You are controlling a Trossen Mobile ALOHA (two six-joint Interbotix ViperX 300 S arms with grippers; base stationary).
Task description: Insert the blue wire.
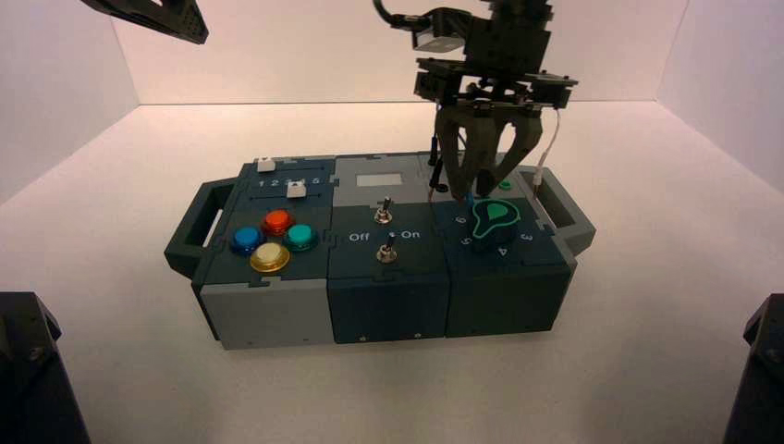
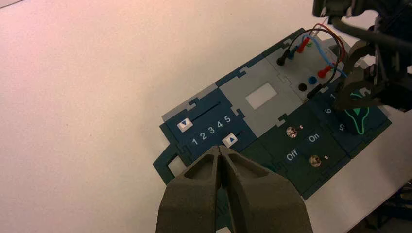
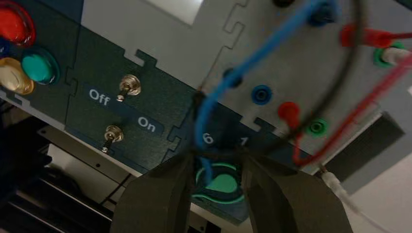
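The blue wire (image 3: 252, 56) has one plug seated in a blue socket (image 3: 323, 9) at the back of the grey wire panel. It arcs down to its free blue plug (image 3: 208, 170), which hangs between my right gripper's (image 3: 216, 160) open fingers, close to one finger and above the green knob (image 3: 221, 184). An empty blue socket (image 3: 261, 94) lies just beyond the fingertips. In the high view my right gripper (image 1: 476, 190) stands over the box's right rear, with the blue plug tip (image 1: 470, 199) below it. My left gripper (image 2: 219, 148) is shut and empty, held high above the sliders.
A black wire (image 3: 357, 53) and a red wire (image 3: 369, 97) loop over the same panel, with a red plug (image 3: 288, 110) and a green socket (image 3: 317, 127) beside the empty blue socket. Two toggle switches (image 1: 383, 213) and coloured buttons (image 1: 275, 239) lie to the left. The left arm (image 1: 157, 14) is at the top left.
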